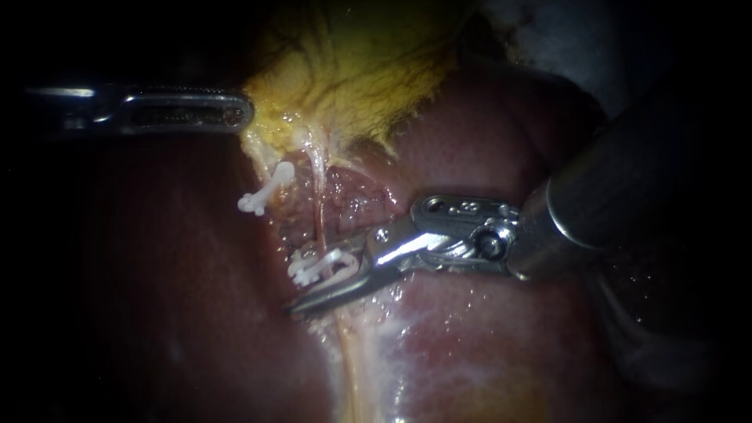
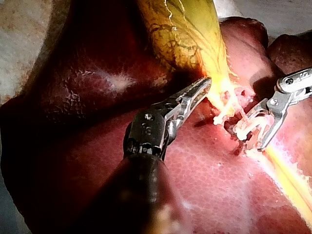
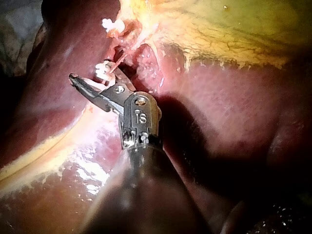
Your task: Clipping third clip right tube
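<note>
The yellow gallbladder (image 1: 352, 70) lies on the dark red liver (image 1: 486, 337). From its neck a thin reddish right tube (image 1: 318, 207) runs down to a cluster of white clips (image 1: 307, 270). My right instrument (image 1: 309, 282) reaches that spot, its jaws standing apart around the tube with a white clip (image 2: 248, 127) held between them. Another white clip (image 1: 266, 192) sits on the left tube. My left instrument (image 1: 247, 110) is shut on the gallbladder's edge near the neck (image 2: 207, 84). In the right wrist view the right instrument (image 3: 90, 73) lies just below the clips (image 3: 102, 72).
Pale yellowish tissue (image 1: 368, 352) runs down across the liver below the clips. The right instrument's thick shaft (image 1: 611, 196) crosses the liver from the right. Pale cloth (image 2: 19, 29) lies beyond the liver's edge.
</note>
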`<state>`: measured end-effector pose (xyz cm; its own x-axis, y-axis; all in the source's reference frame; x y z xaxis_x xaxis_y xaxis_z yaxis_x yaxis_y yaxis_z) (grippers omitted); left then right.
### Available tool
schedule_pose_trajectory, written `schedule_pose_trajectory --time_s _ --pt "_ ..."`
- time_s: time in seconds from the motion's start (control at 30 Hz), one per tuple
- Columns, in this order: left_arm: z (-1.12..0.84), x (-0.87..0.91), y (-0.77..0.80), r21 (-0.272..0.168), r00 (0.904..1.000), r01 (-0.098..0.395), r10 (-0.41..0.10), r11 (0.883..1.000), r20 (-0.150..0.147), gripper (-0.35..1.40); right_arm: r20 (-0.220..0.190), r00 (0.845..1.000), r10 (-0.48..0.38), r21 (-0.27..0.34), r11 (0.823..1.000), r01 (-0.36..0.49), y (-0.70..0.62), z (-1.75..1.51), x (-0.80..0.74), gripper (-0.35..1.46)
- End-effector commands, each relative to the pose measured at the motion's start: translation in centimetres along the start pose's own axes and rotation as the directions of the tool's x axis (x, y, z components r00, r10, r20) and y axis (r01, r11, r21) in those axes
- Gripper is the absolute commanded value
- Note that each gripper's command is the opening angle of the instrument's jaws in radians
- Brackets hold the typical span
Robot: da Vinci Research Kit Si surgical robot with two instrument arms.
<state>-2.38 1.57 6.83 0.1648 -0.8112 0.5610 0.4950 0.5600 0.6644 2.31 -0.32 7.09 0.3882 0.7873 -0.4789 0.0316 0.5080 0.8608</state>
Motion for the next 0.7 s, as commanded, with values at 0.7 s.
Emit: schedule_pose_trajectory --time_s 0.7 --pt "-0.04 -0.03 0.02 0.012 1.0 0.0 0.0 1.0 -0.007 -0.35 -0.049 0.999 0.02 0.012 1.0 -0.02 0.15 -0.23 0.36 0.49"
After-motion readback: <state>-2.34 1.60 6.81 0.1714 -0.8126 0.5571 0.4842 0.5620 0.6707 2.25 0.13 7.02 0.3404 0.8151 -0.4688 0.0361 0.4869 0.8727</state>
